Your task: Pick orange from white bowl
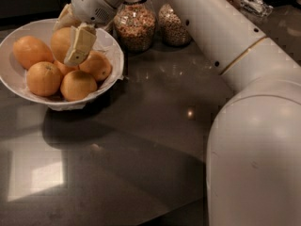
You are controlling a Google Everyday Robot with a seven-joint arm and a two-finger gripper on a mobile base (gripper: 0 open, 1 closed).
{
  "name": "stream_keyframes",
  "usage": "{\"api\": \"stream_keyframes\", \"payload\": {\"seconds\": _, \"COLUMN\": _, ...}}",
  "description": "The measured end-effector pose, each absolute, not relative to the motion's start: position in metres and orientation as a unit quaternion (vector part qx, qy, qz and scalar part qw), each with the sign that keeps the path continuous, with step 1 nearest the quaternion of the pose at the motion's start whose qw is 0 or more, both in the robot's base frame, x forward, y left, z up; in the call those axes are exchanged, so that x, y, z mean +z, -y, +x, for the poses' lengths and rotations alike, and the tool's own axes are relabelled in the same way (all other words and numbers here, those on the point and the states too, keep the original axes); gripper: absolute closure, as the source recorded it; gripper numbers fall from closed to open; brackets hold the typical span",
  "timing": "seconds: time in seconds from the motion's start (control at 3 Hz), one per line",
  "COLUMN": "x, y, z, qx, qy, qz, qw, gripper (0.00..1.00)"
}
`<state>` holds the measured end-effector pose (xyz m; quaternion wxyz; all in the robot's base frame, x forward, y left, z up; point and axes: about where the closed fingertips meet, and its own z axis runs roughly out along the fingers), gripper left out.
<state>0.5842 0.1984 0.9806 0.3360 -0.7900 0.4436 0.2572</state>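
Note:
The white bowl [115, 55] stands at the back left of the dark counter and holds several oranges. My gripper [65, 44] reaches down into it from above. Its fingers [80, 44] are closed on either side of one orange [59, 39] at the back middle of the pile, and it holds that orange slightly above the others. The far finger is mostly hidden behind the fruit. Other oranges lie at the left [30, 51], front left [43, 78], front [77, 84] and right [96, 65] of the bowl.
Two glass jars of grains [136, 25] [173, 25] stand just right of the bowl at the back. My thick white arm [254, 126] fills the right side. A crinkled shiny packet [251, 4] lies at the far right back.

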Motion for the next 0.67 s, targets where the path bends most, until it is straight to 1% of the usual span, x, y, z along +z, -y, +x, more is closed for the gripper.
{"api": "stream_keyframes", "payload": {"seconds": 0.33, "x": 1.0210, "y": -0.1833, "z": 0.5713, "qx": 0.260, "qy": -0.408, "qz": -0.791, "qw": 0.373, "gripper": 1.00}}
{"api": "stream_keyframes", "payload": {"seconds": 0.67, "x": 1.0226, "y": -0.1829, "z": 0.5712, "qx": 0.261, "qy": -0.407, "qz": -0.791, "qw": 0.376, "gripper": 1.00}}
